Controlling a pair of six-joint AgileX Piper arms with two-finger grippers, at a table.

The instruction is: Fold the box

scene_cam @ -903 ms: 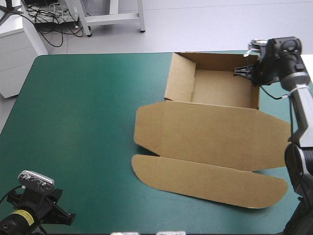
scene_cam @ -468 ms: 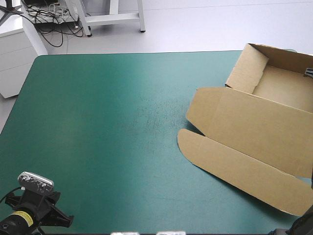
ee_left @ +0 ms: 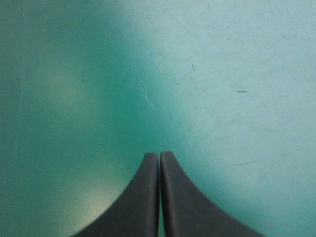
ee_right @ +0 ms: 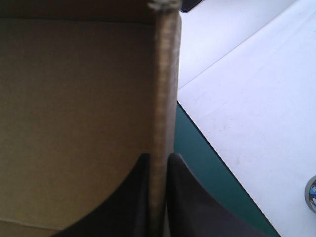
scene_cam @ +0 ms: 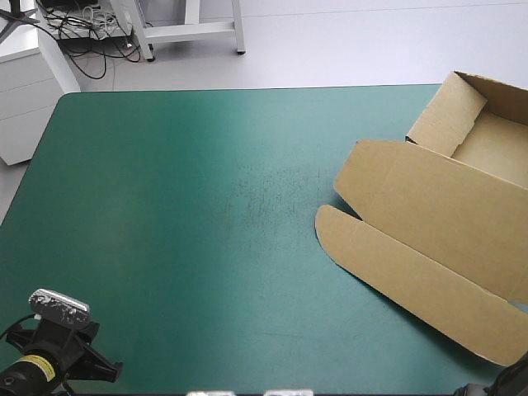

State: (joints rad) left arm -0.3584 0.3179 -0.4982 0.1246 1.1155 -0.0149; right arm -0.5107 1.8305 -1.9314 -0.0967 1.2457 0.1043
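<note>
The box [scene_cam: 429, 223] lies much farther toward the table's [scene_cam: 206, 206] right edge than earlier (turned too); the right gripper [ee_right: 159, 157] has left the high view.

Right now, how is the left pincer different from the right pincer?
The black fin-fingered left pincer is shut on nothing; the right pincer is opening around a wall of the brown cardboard box. The left pincer is over bare teal-green table cover; the right pincer is near the table's edge. Both have black curved fingers.
</note>
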